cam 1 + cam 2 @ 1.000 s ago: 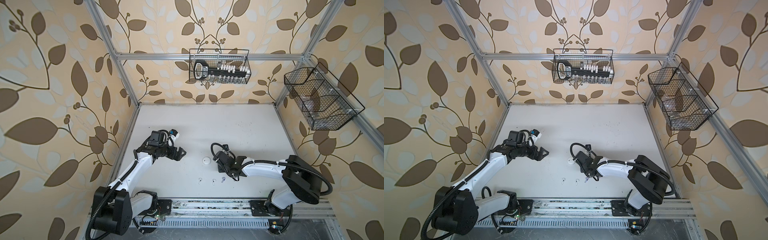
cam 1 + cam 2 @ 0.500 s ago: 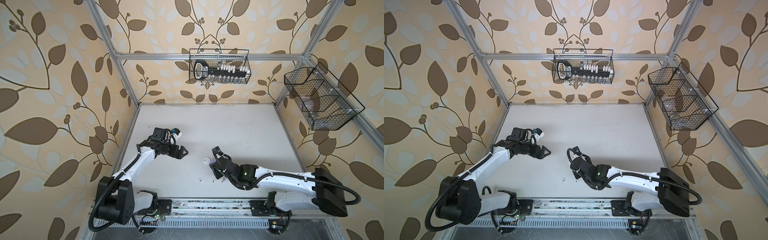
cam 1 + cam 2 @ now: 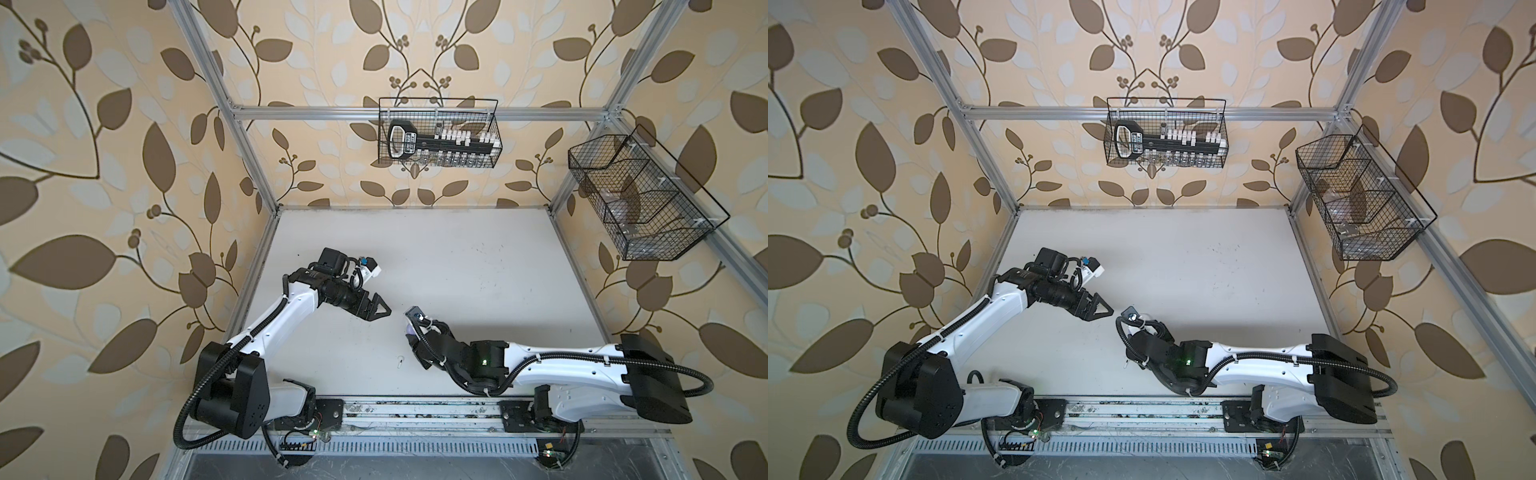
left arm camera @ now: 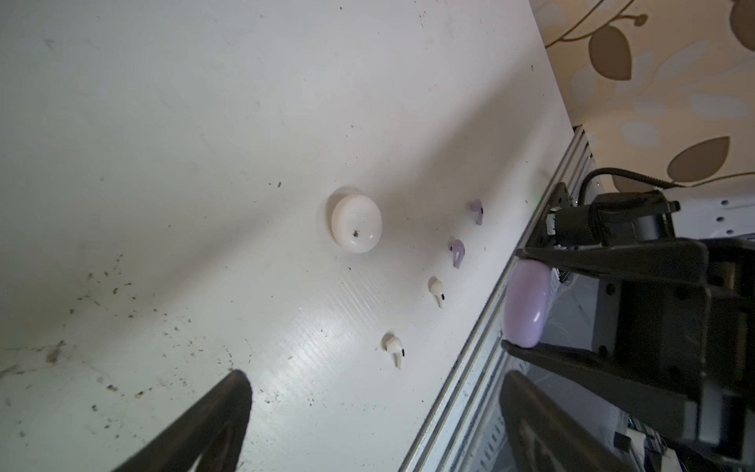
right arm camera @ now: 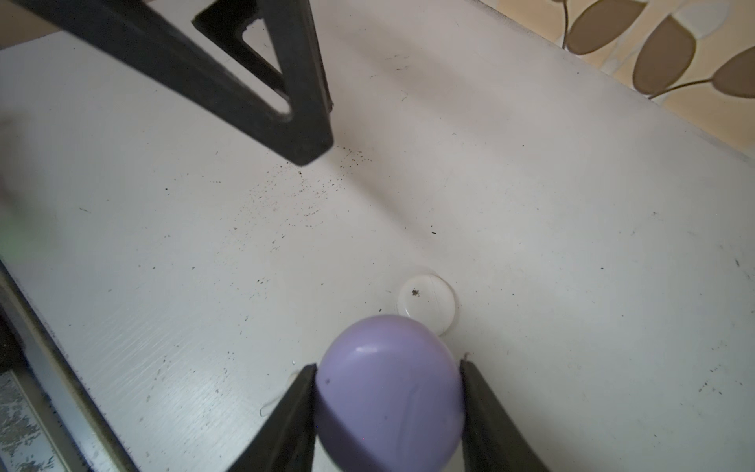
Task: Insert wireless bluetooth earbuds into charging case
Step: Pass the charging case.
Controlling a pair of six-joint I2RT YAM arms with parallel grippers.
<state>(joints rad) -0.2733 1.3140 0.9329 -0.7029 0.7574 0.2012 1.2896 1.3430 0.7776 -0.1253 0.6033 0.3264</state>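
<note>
My right gripper (image 5: 388, 380) is shut on a round lavender charging case (image 5: 388, 392), held above the table; the case (image 4: 526, 304) also shows between its black fingers in the left wrist view. A shut white charging case (image 4: 356, 224) lies on the table just beyond it. Near the front edge lie two lavender earbuds (image 4: 476, 210) (image 4: 457, 251) and two white earbuds (image 4: 437, 289) (image 4: 394, 347) in a row. My left gripper (image 3: 376, 311) hangs open and empty, a short way left of the right gripper (image 3: 411, 332). One white earbud (image 3: 400, 362) shows in a top view.
The white table (image 3: 478, 257) is speckled with dark crumbs. An aluminium rail (image 3: 415, 409) runs along its front edge. A wire basket (image 3: 438, 133) hangs on the back wall and another wire basket (image 3: 640, 199) on the right wall.
My right gripper has carried the lavender case leftward, toward the left gripper, with its arm stretched lower along the front. My left gripper has edged right and stayed open.
</note>
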